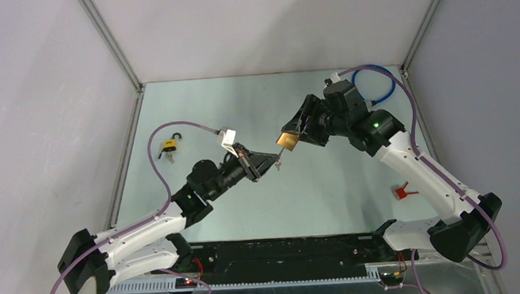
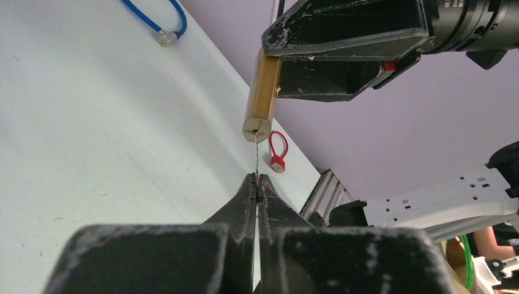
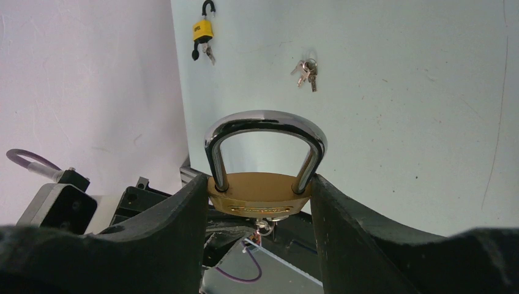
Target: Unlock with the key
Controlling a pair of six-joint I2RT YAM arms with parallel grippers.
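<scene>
A brass padlock (image 1: 287, 140) with a steel shackle hangs in the air above the table's middle, and my right gripper (image 1: 292, 137) is shut on its body. In the right wrist view the padlock (image 3: 260, 195) sits wedged between the two fingers, and both shackle legs are in the body. My left gripper (image 2: 257, 177) is shut on a thin silver key (image 2: 255, 153). The key's tip meets the keyhole on the padlock's underside (image 2: 262, 98). From above, the left gripper (image 1: 271, 158) stands just below and left of the lock.
A yellow padlock (image 1: 169, 146) with keys lies at the far left by the wall. Another bunch of keys (image 3: 306, 70) lies on the table. A small red lock (image 1: 403, 192) lies at the right. At the back right is a blue cable loop (image 1: 374, 85). Walls enclose three sides.
</scene>
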